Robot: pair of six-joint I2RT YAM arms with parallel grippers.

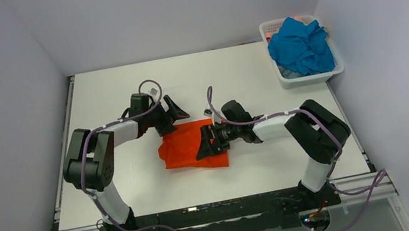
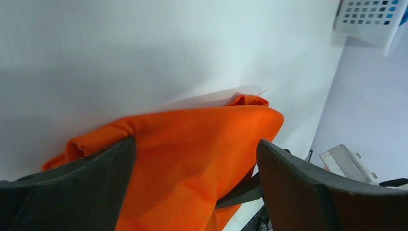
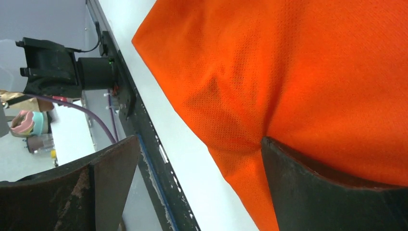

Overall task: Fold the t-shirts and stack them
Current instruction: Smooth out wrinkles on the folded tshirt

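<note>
The orange t-shirt (image 1: pixel 186 150) lies folded into a small rectangle on the white table. My left gripper (image 1: pixel 174 116) is at its far edge, open, with the cloth (image 2: pixel 192 144) lying between the spread fingers (image 2: pixel 72 192). My right gripper (image 1: pixel 206 144) is over the shirt's right part, open. In the right wrist view one finger (image 3: pixel 327 192) presses on the orange cloth (image 3: pixel 298 72) and the other shows against the black rail past the table's edge. The teal t-shirt (image 1: pixel 301 46) lies crumpled in the white basket (image 1: pixel 337 70) at the far right.
The basket's mesh corner (image 2: pixel 368 19) shows at the top right of the left wrist view. The black front rail (image 3: pixel 144 139) of the table runs some way in front of the shirt's near edge. Grey walls enclose the table on the left, back and right.
</note>
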